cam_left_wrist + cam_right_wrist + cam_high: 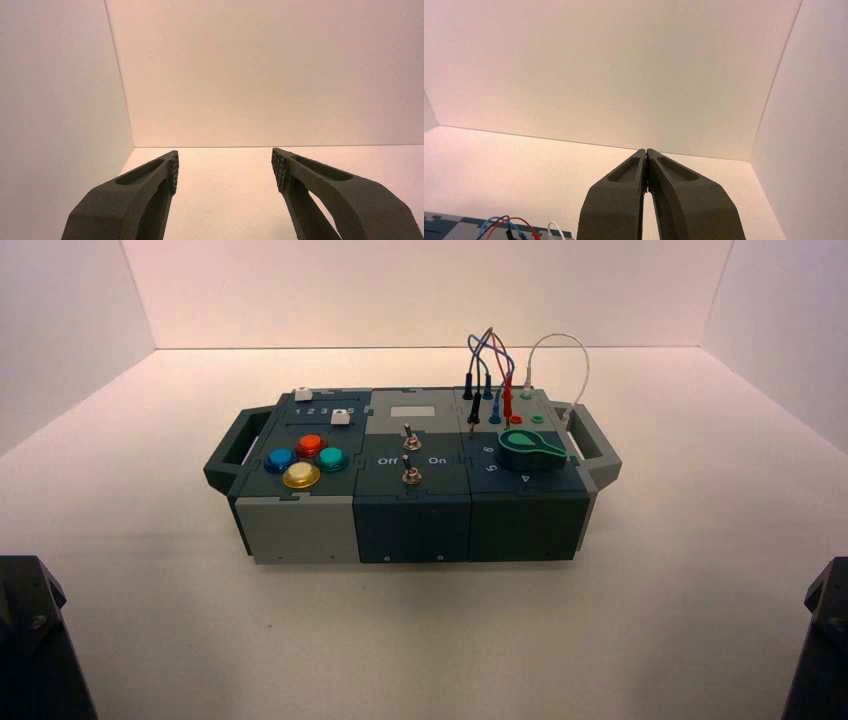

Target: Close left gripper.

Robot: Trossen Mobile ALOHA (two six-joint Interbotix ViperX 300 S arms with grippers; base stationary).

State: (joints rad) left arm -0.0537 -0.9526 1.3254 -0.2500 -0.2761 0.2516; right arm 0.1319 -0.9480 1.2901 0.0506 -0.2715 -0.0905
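My left gripper (225, 167) is open wide and empty; its two black fingers (155, 180) stand far apart above the bare white floor, facing the back wall. In the high view only a black block of the left arm (35, 640) shows at the bottom left corner, well short of the box. My right gripper (646, 152) is shut on nothing, fingertips touching; its arm (825, 640) is parked at the bottom right corner.
The grey-and-teal box (410, 525) stands mid-table with coloured buttons (303, 460) at its left, two toggle switches (409, 455) in the middle, a green knob (528, 448) and plugged wires (492, 370) at its right. White walls enclose the table on three sides.
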